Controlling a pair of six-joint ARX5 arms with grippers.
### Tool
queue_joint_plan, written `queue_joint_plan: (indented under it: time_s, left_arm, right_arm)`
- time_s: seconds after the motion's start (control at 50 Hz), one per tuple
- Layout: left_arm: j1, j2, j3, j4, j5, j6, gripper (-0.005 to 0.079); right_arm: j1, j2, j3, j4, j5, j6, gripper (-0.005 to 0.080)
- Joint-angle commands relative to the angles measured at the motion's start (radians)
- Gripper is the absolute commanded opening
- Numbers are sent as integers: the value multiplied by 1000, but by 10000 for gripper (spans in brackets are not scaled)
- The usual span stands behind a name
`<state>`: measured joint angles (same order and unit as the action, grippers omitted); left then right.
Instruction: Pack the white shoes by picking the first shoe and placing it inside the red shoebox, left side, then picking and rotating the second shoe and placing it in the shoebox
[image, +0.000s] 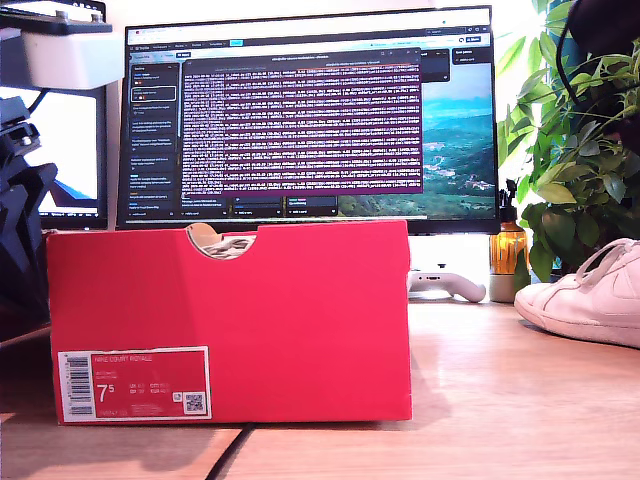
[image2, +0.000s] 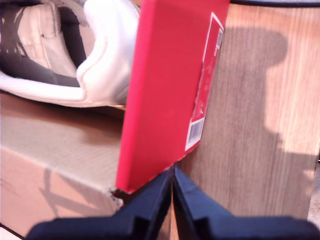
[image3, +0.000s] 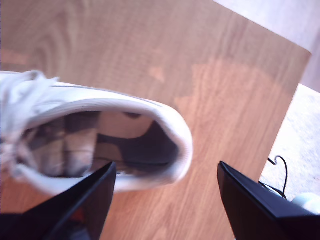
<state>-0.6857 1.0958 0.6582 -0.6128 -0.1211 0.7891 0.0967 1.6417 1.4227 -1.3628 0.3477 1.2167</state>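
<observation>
Since one white shoe (image2: 95, 55) is already seen lying inside the red shoebox (image: 230, 320), with its heel against the box wall in the first wrist view, what matters now is the second shoe (image3: 95, 145). It sits out on the wooden table (image: 480, 400) at the right edge of the exterior view, well apart from the box. The second gripper (image3: 165, 200) is held wide open right above its heel, which lies between the jaws, long axis running away from them toward the laces. The first gripper (image2: 172, 200) is pressed closed on nothing, just beside the box's corner.
</observation>
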Motion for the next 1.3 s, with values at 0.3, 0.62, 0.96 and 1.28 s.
queue_joint_plan:
  time_s: [0.3,0.62,0.96,1.28]
  left_arm:
    - [-3,10,5,8,11,-5,-19]
    - [-3,10,5,8,13,-5,-19]
    - [-3,10,5,8,13,-5,-19]
    - [-3,10,5,8,13,-5,-19]
  right_arm:
    - [-35,-7,-131,60,1,41,569]
    - [-54,-7,-244,203,-6,41,480]
    - [-88,-6,-332,322,-18,44,340]
    - [-126,-6,-420,433,-52,36,-7]
